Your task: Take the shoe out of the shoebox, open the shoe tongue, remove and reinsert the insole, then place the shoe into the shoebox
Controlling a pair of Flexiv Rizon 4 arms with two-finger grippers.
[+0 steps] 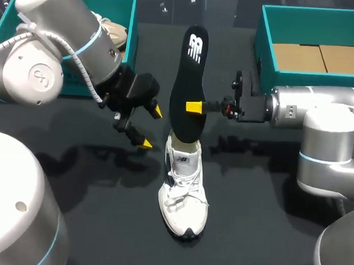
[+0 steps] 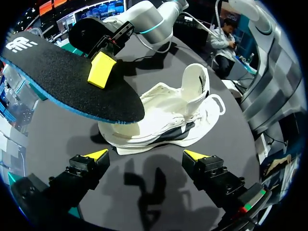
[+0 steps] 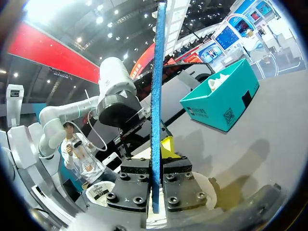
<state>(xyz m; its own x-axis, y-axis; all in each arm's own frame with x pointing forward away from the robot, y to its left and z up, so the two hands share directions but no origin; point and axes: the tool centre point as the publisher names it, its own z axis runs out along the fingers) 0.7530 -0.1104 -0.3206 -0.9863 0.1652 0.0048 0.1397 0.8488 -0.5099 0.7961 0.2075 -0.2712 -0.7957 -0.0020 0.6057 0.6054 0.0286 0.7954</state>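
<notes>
My left arm's (image 1: 22, 77) bulk sits closest, coming in from the left. Behind it is a teal box (image 1: 132, 18) with a pale shoe (image 1: 114, 32) inside. The left gripper (image 1: 151, 127) (image 2: 145, 155) hangs spread and empty just left of the white shoe (image 1: 184, 194) (image 2: 168, 110). That shoe stands on the table between the two boxes, toe towards the camera and tongue raised. The black insole (image 1: 190, 78) (image 2: 57, 72) (image 3: 156, 96) stands on end above it, lower end at the shoe's mouth. I cannot tell whether they touch. The right gripper (image 1: 194, 107) (image 3: 156, 159) pinches the insole's lower half from both faces. At right is a second box (image 1: 264, 41) with a cardboard floor.
</notes>
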